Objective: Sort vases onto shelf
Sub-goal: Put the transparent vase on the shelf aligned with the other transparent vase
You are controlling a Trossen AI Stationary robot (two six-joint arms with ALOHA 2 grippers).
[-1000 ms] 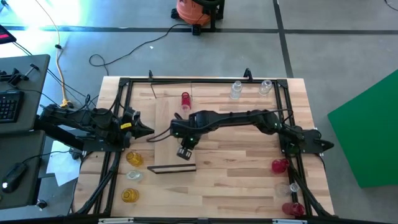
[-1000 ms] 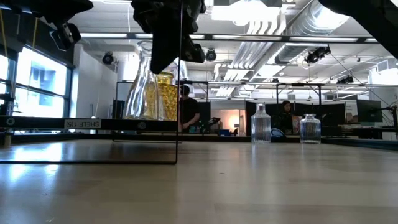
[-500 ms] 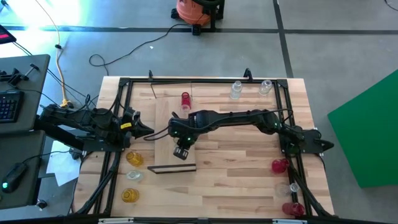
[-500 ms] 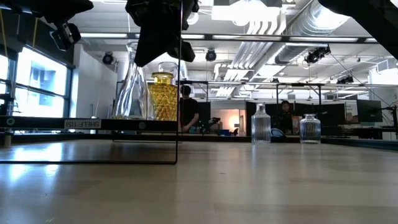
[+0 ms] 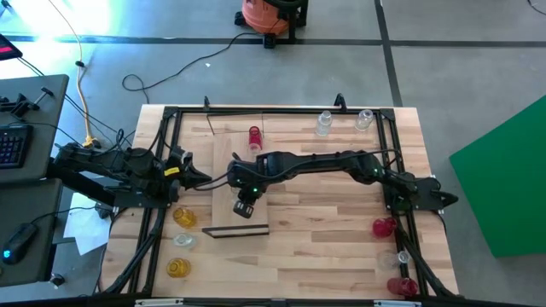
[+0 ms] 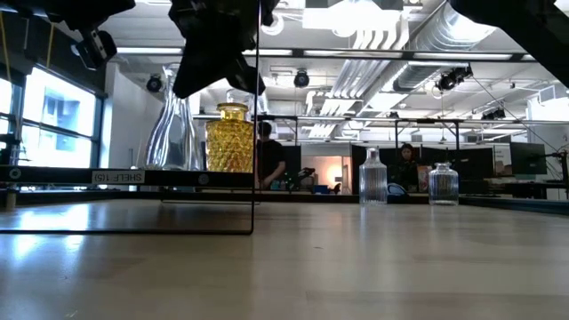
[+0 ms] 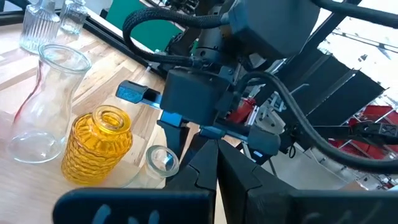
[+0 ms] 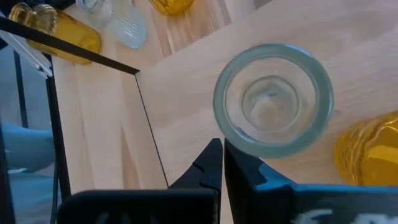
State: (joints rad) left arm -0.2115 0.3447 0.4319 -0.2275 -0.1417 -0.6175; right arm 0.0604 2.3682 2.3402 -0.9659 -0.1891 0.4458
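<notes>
Right gripper (image 5: 245,207) above shelf (image 5: 223,203), jaws pressed together, apparently empty, clear vase (image 8: 272,99) below.

Glass in red, amber and clear on pale wood

Just ahead of the closed black jaws of the right gripper (image 8: 219,163) stood a clear flask (image 8: 273,99), with an amber vase (image 6: 229,138) in a knobbly diamond pattern beside it, both on the light-wood shelf (image 5: 223,205) with its dark edge strip. Farther off were a red vase (image 5: 254,136), two clear ribbed bottles (image 6: 372,177) and, near the table's right edge, two more red vases (image 5: 383,227). The left gripper (image 5: 205,178) was black too.
</notes>
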